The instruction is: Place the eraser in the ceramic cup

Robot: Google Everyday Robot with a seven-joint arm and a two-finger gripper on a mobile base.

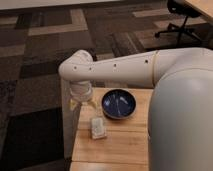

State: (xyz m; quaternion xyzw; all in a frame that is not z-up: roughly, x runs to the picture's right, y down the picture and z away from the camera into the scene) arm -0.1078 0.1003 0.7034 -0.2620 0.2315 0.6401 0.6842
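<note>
My gripper (pixel 83 104) hangs from the white arm (pixel 115 67) and points down over the far left corner of the wooden table (pixel 120 145). It is just left of the dark blue bowl (pixel 119 104). I see no black eraser and no white ceramic cup; either may be hidden under or behind the gripper. A whitish rectangular block (pixel 98 128) lies on the table a little in front of the gripper.
The robot's large white body (pixel 182 115) covers the right side of the table. The table's left edge drops to patterned carpet (pixel 35 75). An office chair base (pixel 177 27) stands far back on the right.
</note>
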